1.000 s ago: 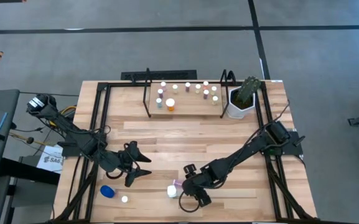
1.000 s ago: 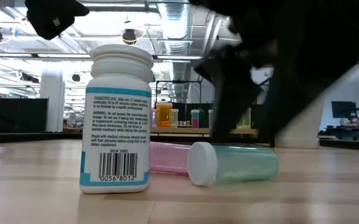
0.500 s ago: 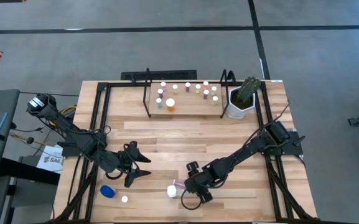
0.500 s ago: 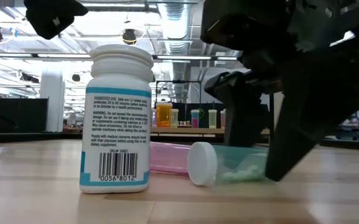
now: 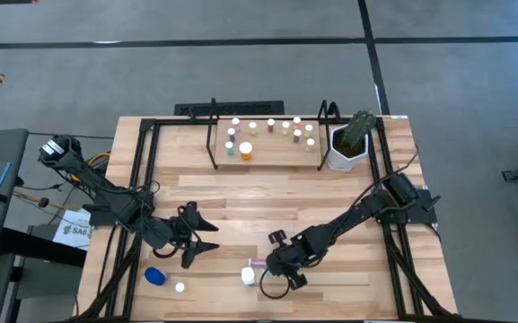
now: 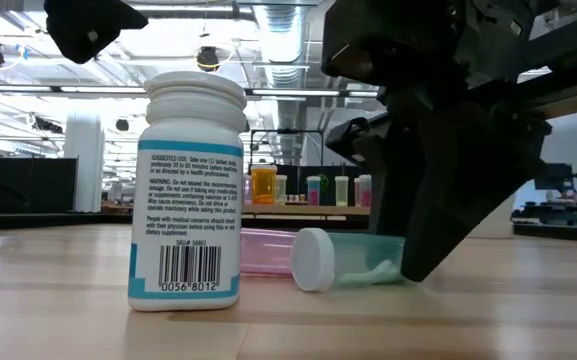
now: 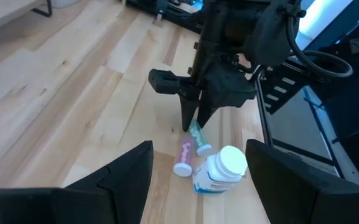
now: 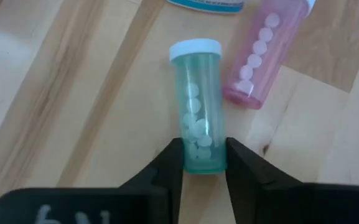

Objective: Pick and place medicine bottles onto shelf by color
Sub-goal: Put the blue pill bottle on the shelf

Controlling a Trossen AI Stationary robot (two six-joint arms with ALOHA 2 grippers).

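Teal vial [image 8: 197, 106] lay on its side near the front of the surface [image 5: 267, 188], white cap pointing away from the right gripper [image 8: 198, 163], whose fingers had closed on its base end, probably to lift it for sorting. A pink vial [image 8: 265, 51] lay just beside it, and a white bottle [image 6: 191, 190] stood upright nearby; its label showed a barcode numbered 0056 8012. The left gripper [image 5: 203, 244] waited partly open and empty to the left. The shelf [image 5: 267, 158], far across, already held small bottles.
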